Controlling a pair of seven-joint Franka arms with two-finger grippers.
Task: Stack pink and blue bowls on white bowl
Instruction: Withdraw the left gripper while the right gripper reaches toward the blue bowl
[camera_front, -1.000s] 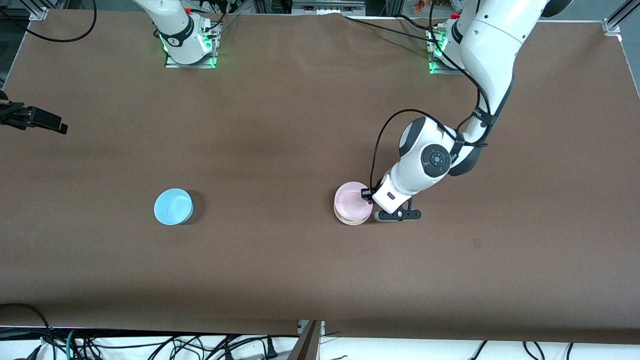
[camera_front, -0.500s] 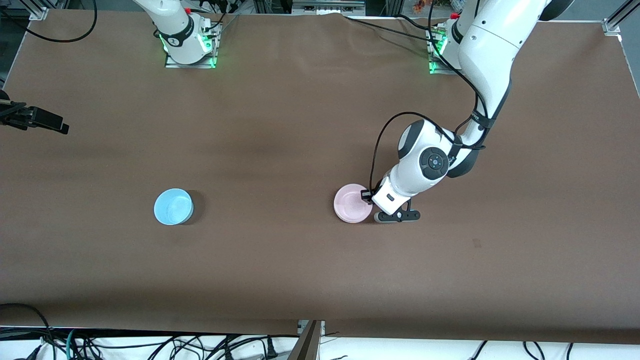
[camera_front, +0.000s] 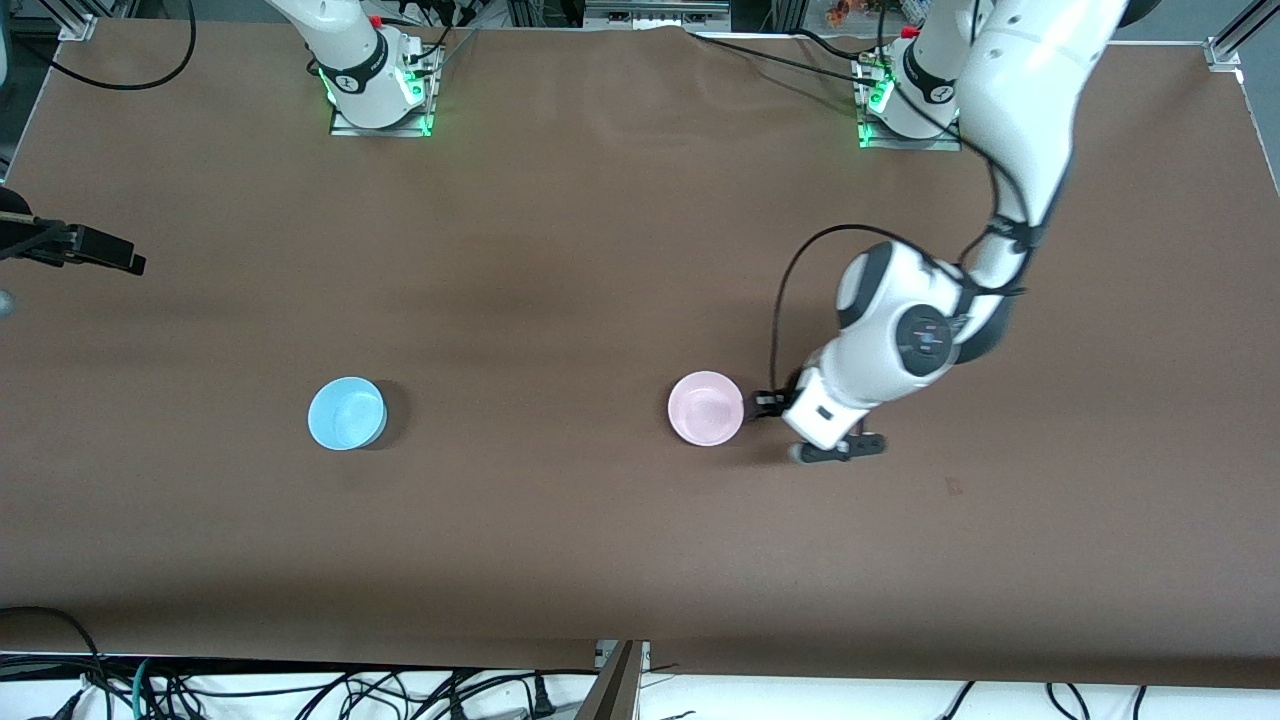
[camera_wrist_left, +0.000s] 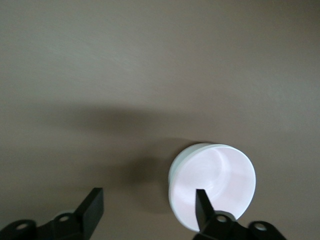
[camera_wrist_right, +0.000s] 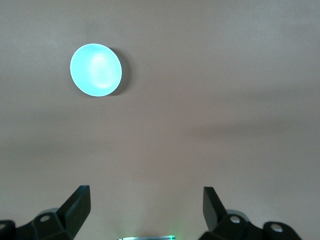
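Observation:
The pale pink bowl (camera_front: 706, 408) rests nested on the white bowl, of which only a thin pale wall (camera_wrist_left: 171, 182) shows under the pink bowl's rim (camera_wrist_left: 215, 182) in the left wrist view. My left gripper (camera_front: 792, 422) hangs low beside this stack, toward the left arm's end of the table. It is open (camera_wrist_left: 147, 200) with nothing between its fingers, one fingertip (camera_wrist_left: 201, 200) overlapping the pink bowl. The light blue bowl (camera_front: 346, 413) (camera_wrist_right: 96, 69) stands alone toward the right arm's end. My right gripper (camera_wrist_right: 145, 200) waits open, high over the table.
Brown cloth (camera_front: 560, 250) covers the whole table. Both arm bases with green lights (camera_front: 380, 100) (camera_front: 900, 110) stand along the edge farthest from the front camera. Cables (camera_front: 300, 690) lie past the table's near edge.
My left gripper opened and let go of the pink bowl, which settled onto the white bowl. The gripper then drew away toward the left arm's end. The right arm barely moved.

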